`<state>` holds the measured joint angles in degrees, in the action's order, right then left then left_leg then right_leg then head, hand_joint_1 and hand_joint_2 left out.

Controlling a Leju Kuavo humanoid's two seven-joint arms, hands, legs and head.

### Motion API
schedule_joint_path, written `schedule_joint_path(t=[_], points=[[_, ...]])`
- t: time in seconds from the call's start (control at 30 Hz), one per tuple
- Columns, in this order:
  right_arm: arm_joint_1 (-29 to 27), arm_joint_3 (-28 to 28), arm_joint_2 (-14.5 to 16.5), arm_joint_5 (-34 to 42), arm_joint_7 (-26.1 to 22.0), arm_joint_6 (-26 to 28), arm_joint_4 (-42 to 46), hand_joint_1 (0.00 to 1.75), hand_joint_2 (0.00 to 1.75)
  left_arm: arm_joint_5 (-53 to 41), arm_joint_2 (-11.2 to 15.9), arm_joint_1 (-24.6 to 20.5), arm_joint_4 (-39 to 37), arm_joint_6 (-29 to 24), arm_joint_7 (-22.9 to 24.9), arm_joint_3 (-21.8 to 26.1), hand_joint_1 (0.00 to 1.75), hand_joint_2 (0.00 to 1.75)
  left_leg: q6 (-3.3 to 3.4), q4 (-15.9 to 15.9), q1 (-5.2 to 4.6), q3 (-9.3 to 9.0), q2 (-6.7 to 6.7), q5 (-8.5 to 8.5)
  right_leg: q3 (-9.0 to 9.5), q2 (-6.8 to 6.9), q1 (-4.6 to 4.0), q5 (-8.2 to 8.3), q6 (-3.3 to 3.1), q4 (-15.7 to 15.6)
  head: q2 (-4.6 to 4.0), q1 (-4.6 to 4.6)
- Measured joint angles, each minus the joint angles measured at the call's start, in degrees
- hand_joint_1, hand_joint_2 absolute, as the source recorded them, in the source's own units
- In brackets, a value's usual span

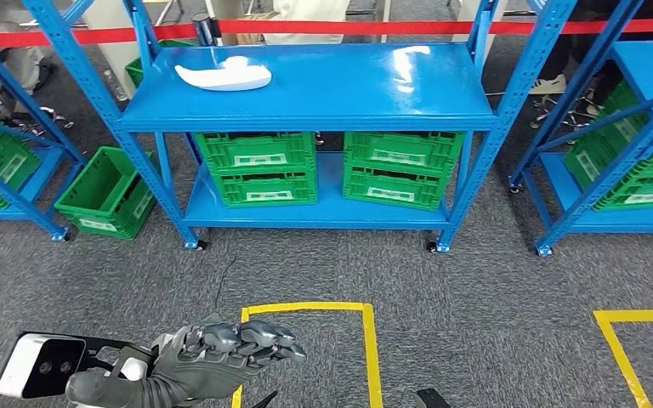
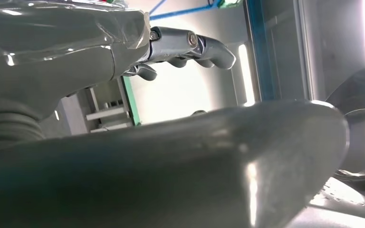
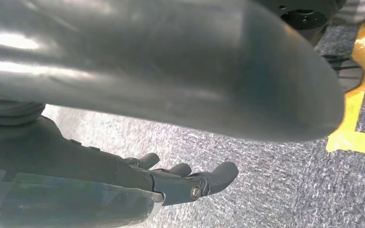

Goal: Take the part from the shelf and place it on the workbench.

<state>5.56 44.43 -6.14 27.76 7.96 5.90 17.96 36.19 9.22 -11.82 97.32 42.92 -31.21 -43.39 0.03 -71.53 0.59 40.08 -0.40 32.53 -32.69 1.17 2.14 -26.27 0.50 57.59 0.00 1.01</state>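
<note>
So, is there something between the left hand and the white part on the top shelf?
Nothing visible blocks it. The white part lies in the open on the blue shelf, with bare carpet between the shelf and the left hand, which is raised and holds nothing.

Smooth white moulded plastic part (image 1: 224, 76), elongated with rounded ends and raised hump, lay flat on top level of blue metal shelf (image 1: 349, 93), toward its left rear. Nothing touched it; stood alone there.
</note>
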Motion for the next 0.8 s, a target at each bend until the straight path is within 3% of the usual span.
schedule_joint_path(t=[0.03, 0.07, 0.1, 0.17, 0.23, 0.27, 0.37, 0.43, 0.5, 0.53, 0.57, 0.6, 0.67, 0.73, 0.8], points=[[-0.1, 0.1, 0.0, 0.0, 0.0, 0.0, 0.0, 0.0, 0.0, 0.0, 0.0, 0.0, 0.0, 0.0, 0.0, 0.0, 0.0, 0.0, -0.11, -2.8, 0.09, 1.45, 0.17, 0.78, -0.01, 0.58, -0.06, -0.03, -0.03, 0.0, 0.0, 0.0], [-0.1, 0.2, 0.0, 0.0, 0.0, 0.0, 0.0, 0.0, 0.0, 0.0, 0.1, 0.0, 0.0, 0.0, 0.0, 0.0, 0.0, 0.0, -0.12, -3.4, 0.13, 1.82, 0.3, 0.39, 0.01, 1.16, -0.08, -0.06, -0.05, 0.0, 0.0, 0.0], [-0.1, 0.3, 0.0, 0.0, 0.0, 0.0, 0.0, 0.0, 0.0, 0.0, 0.1, 0.0, 0.0, 0.0, 0.0, 0.0, 0.0, 0.0, 0.0, -1.4, 0.15, 0.88, 0.49, -1.07, 0.06, 1.62, -0.11, -0.09, -0.06, 0.0, 0.0, 0.0], [0.1, 0.5, 0.1, 0.0, 0.0, 0.0, 0.0, 0.0, 0.0, 0.0, 0.2, 0.0, 0.1, -0.1, 0.1, 0.0, 0.0, 0.0, 0.66, 7.2, -0.02, -3.47, 1.83, -4.87, 0.2, 2.37, -0.2, -0.15, -0.04, 0.0, 0.0, -0.01], [0.2, 0.6, 0.2, 0.0, 0.0, 0.1, 0.0, 0.0, 0.0, 0.0, 0.2, -0.1, 0.2, -0.1, 0.2, 0.0, 0.0, 0.0, 1.35, 13.0, -0.44, -6.43, 3.1, -6.64, 0.22, 2.87, -0.51, -0.18, 0.31, -0.1, 0.0, -0.04], [0.3, 0.7, 0.2, 0.1, 0.0, 0.1, 0.0, 0.0, 0.0, 0.0, 0.3, -0.1, 0.3, -0.1, 0.2, 0.0, 0.0, 0.0, 1.58, 13.8, -0.67, -6.68, 3.31, -6.63, 0.23, 3.11, -0.59, -0.17, 0.59, -0.1, 0.0, -0.06], [0.2, 0.7, 0.3, 0.5, 0.0, 0.4, -0.1, 0.0, 0.0, 0.0, 0.3, -0.1, 0.5, -0.1, 0.2, 0.0, 0.0, 0.0, 2.45, 14.8, -0.66, -7.07, 2.29, -7.35, 0.3, 3.28, -0.61, -0.36, 1.5, -0.2, 0.0, -0.11], [0.2, 0.7, 0.2, 0.8, -0.1, 0.7, -0.1, 0.0, 0.0, 0.1, 0.2, -0.3, 0.6, -0.2, 0.3, 0.0, 0.0, 0.0, 3.09, 15.9, -0.43, -7.65, 1.68, -8.06, -1.44, 1.48, -0.6, -2.3, 1.28, 3.6, 0.0, -0.32], [0.0, 0.7, 0.2, 1.1, -0.2, 1.0, -0.2, 0.0, 0.0, 0.2, 0.1, -0.3, 0.6, -0.3, 0.4, 0.0, 0.0, 0.0, 3.31, 16.0, -0.64, -7.62, 0.97, -8.21, -5.2, -0.31, -0.59, -5.34, 0.73, 11.5, 0.0, -0.5], [-0.1, 0.7, 0.1, 1.2, -0.2, 1.1, -0.2, 0.0, 0.0, 0.2, 0.1, -0.3, 0.5, -0.3, 0.5, -0.1, 0.0, 0.0, 3.32, 15.9, -0.77, -7.59, 0.54, -8.2, -6.82, -0.64, -0.63, -6.27, 0.72, 14.6, 0.0, -0.56], [-0.3, 0.7, 0.1, 1.2, -0.2, 1.2, -0.3, 0.0, 0.0, 0.2, 0.1, -0.3, 0.5, -0.3, 0.5, -0.1, 0.0, 0.0, 3.33, 15.9, -0.91, -7.6, 0.12, -8.18, -7.51, -0.76, -0.68, -6.33, 0.95, 15.7, 0.0, -0.55], [-0.4, 0.7, 0.1, 1.2, -0.2, 1.2, -0.3, 0.0, 0.0, 0.3, 0.1, -0.3, 0.5, -0.3, 0.5, -0.1, 0.0, 0.0, 3.31, 15.8, -1.0, -7.62, -0.28, -8.14, -6.99, -0.8, -0.71, -5.41, 1.36, 14.3, 0.0, -0.56], [-0.4, 0.7, 0.0, 1.3, -0.3, 1.3, -0.3, 0.0, 0.0, 0.3, 0.0, -0.3, 0.5, -0.3, 0.5, -0.1, 0.0, 0.0, 3.12, 15.4, -1.06, -7.63, -0.86, -7.89, -3.38, -0.85, -0.73, -2.04, 2.06, 6.1, 0.0, -0.56], [-0.3, 0.7, 0.0, 1.3, -0.3, 1.3, -0.3, 0.0, 0.0, 0.5, 0.0, -0.3, 0.5, -0.4, 0.6, -0.1, 0.0, 0.0, 2.7, 14.8, -1.28, -7.47, -1.23, -7.47, -0.52, -0.93, -0.92, 0.15, 1.78, 0.1, 0.0, -0.53], [-0.2, 0.7, 0.0, 1.4, -0.3, 1.4, -0.3, 0.0, 0.0, 0.7, 0.0, -0.4, 0.5, -0.4, 0.7, -0.1, 0.0, 0.0, 2.31, 14.6, -1.44, -7.3, -1.36, -7.22, -0.09, -0.97, -1.19, 0.44, 1.03, -0.6, 0.0, -0.47]])
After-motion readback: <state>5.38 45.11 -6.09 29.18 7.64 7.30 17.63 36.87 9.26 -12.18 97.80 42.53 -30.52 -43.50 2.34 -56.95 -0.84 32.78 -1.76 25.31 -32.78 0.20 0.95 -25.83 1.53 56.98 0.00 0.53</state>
